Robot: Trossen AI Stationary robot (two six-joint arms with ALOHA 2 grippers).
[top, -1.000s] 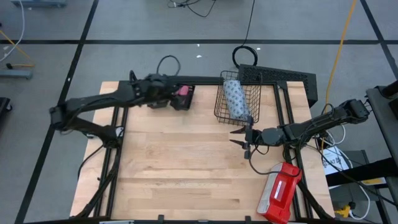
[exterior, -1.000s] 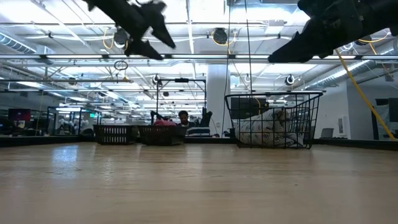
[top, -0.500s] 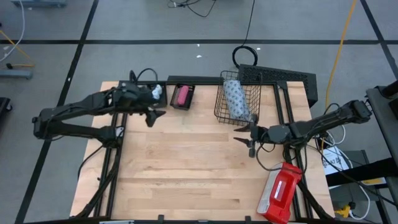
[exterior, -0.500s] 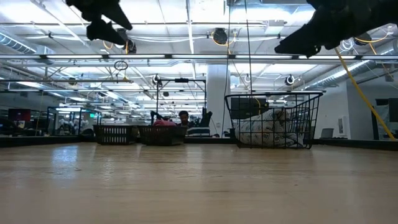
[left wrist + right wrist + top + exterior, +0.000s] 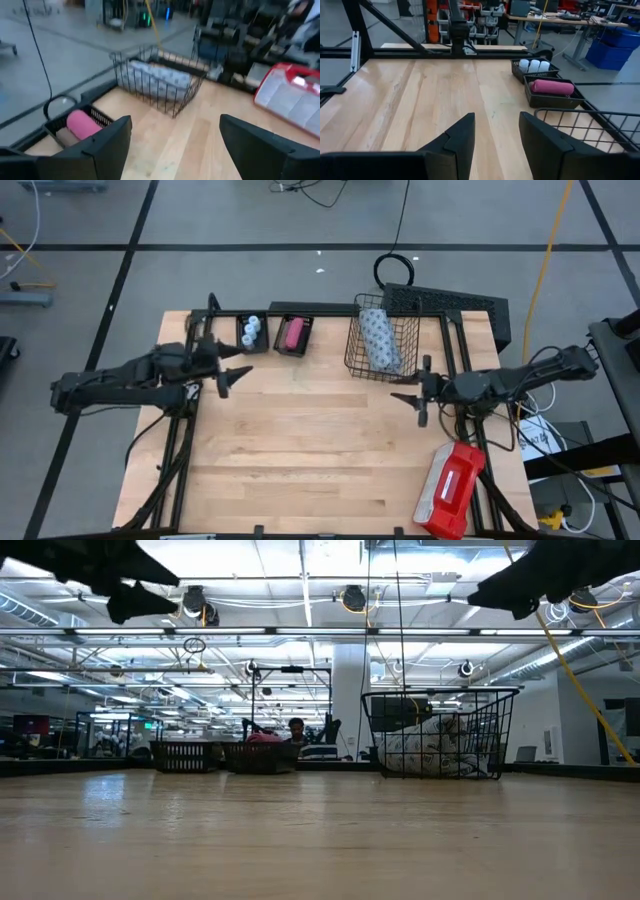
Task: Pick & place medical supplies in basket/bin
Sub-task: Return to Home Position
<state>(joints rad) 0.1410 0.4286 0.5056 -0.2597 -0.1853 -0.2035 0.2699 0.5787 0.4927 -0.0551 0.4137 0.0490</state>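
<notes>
With my left gripper (image 5: 235,378) hovering above the left edge of the table (image 5: 300,460), I see its fingers spread wide apart; in the left wrist view the gap between the two dark fingers (image 5: 100,145) shows bare wood. My right gripper (image 5: 405,396) hangs over the right side of the table, just in front of the wire basket (image 5: 352,352), and its fingers (image 5: 462,132) stand apart as well, with plain tabletop showing between them.

Outward from the left gripper, the two small black trays sit side by side at the far edge of the table. The left tray (image 5: 250,336) holds the three white vials (image 5: 251,330) in a row. The right tray (image 5: 294,336) holds the pink roll (image 5: 293,333).

Outward from the right gripper, the tall wire basket stands at the far edge, well apart from the trays, and the pale dotted pack (image 5: 378,338) lies inside it, running from front to back. From table height I see the pack slumped against the mesh on the basket floor.

The red-and-white case (image 5: 450,490) lies on the near right corner of the table, tilted, overhanging the edge
</notes>
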